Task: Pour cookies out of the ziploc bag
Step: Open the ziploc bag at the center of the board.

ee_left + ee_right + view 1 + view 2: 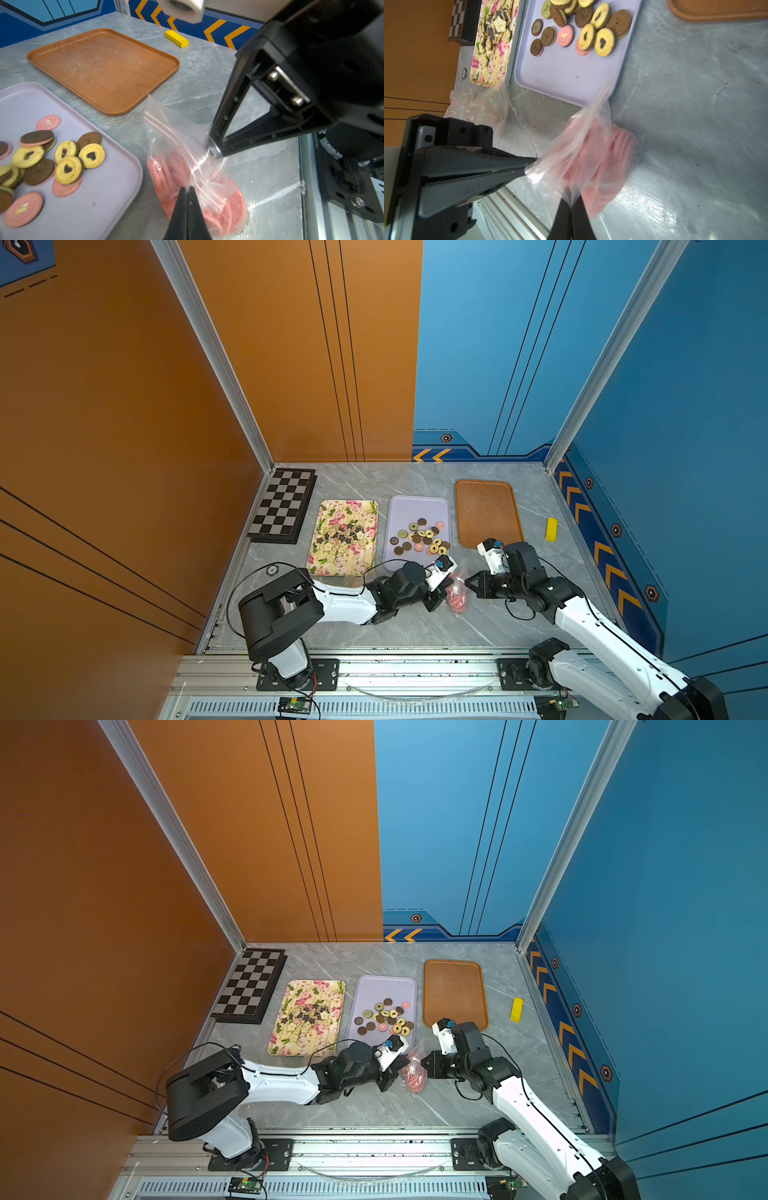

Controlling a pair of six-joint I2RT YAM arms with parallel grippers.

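Note:
The clear ziploc bag [457,591] [415,1073] stands on the marble table between my two grippers, in front of the lilac tray. Inside it are flat pink cookies [228,207] [608,166] stacked at the bottom. My left gripper [187,188] [446,585] is shut on a fold of the bag's film on one side. My right gripper [572,204] [468,583] is shut on the film on the opposite side. The bag's zip strip [166,128] runs across its top. More cookies [422,537], brown, yellow-ringed and pink rounds, lie loose on the lilac tray [419,499].
A floral tray [328,510] to the left holds star-shaped cookies [343,535]. A bare brown tray [486,510] sits at the back right, a yellow block [551,529] to its right. A chessboard [284,506] is at the far left. Crumpled clear bags [481,104] lie under my left arm.

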